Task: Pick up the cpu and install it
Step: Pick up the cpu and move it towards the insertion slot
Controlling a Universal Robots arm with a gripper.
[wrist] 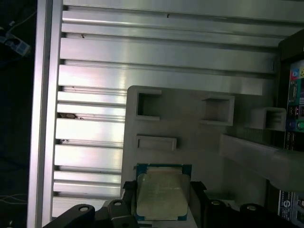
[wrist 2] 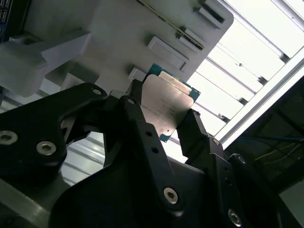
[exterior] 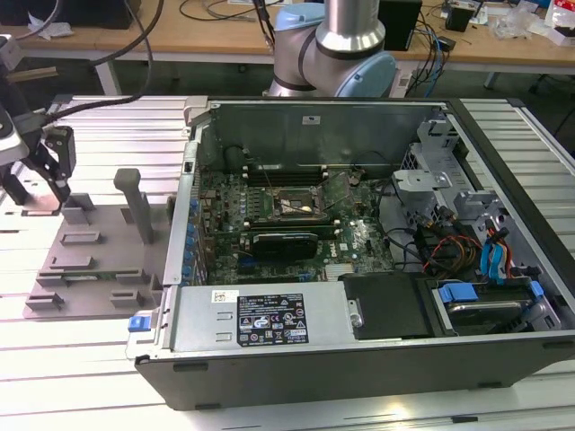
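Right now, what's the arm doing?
The gripper is over the grey fixture tray, which lies at the exterior view's left of the open computer case. It is shut on opposite edges of the cpu. The cpu has left the tray. It is not yet installed, and it is well away from the motherboard.

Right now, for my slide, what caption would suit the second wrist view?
Gripper holding the cpu by two opposite edges over the grey fixture plate.
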